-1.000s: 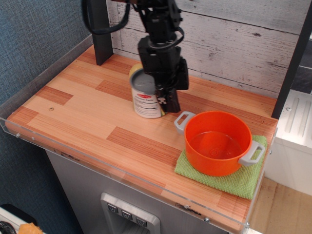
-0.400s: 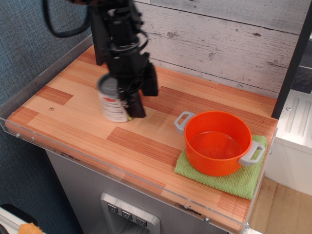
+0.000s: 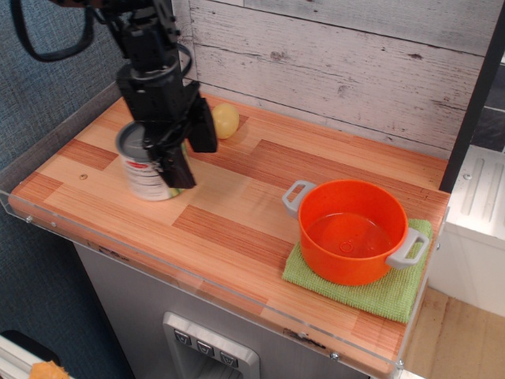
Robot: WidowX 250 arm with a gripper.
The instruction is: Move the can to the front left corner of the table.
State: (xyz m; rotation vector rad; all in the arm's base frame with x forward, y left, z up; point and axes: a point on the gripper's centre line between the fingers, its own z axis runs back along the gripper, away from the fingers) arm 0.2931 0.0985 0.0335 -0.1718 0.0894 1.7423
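The can (image 3: pixel 142 171), a short tin with a grey lid and a white label with a red logo, is at the left part of the wood-plank table (image 3: pixel 237 229), about midway between its front and back edges. My black gripper (image 3: pixel 158 162) comes down from above and is against the can, one finger (image 3: pixel 175 167) showing on its right side. The can's base looks at or just above the table top; I cannot tell which.
An orange two-handled pot (image 3: pixel 353 229) sits on a green cloth (image 3: pixel 387 296) at the front right. A small yellow round object (image 3: pixel 225 120) lies near the back wall. A clear acrylic edge (image 3: pixel 95 249) runs along the front and right sides.
My gripper has moved the can from the table's middle leftward and toward the front. The yellow object behind it has come into sight.
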